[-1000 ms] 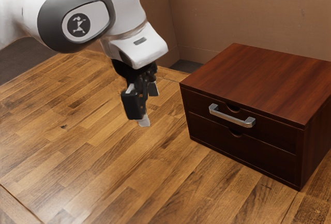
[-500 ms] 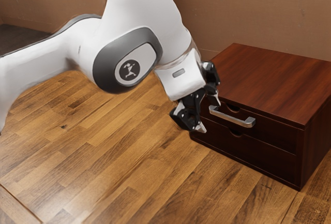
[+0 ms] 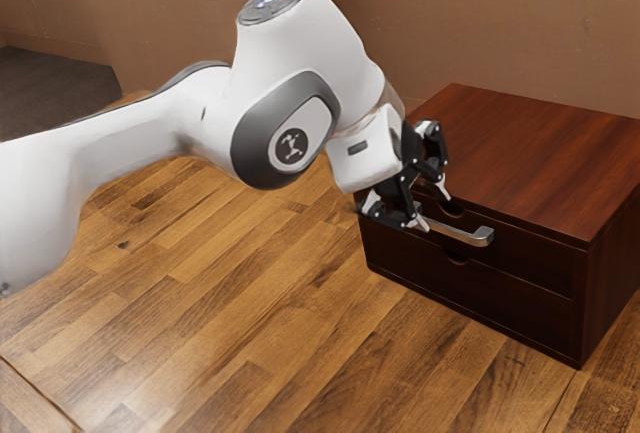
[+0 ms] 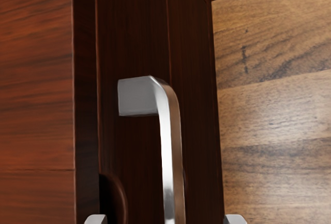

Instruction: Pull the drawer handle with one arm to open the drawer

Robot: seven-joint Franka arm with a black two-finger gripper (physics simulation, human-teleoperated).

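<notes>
A dark red-brown wooden cabinet [image 3: 520,153] with two drawers stands at the exterior view's right. Its top drawer [image 3: 535,251] carries a silver bar handle [image 3: 466,235], and the drawer front sits flush with the cabinet. My black gripper [image 3: 428,208] is at the handle's end nearer the arm, open, with one finger above the bar and one below. In the wrist view the handle [image 4: 168,146] runs close across the drawer front [image 4: 134,38]. Two fingertips [image 4: 95,219] stand well apart on either side of the bar, not touching it.
The lower drawer [image 3: 480,293] has a small finger notch under the handle. The cabinet rests on a wooden plank floor [image 3: 200,333] that stretches toward the exterior view's left and front. Brown walls [image 3: 500,23] stand behind the cabinet.
My arm swung toward the exterior view's right, from over the floor to the cabinet front. The open gripper came up from beside the handle's end to straddle it. The drawer has not moved.
</notes>
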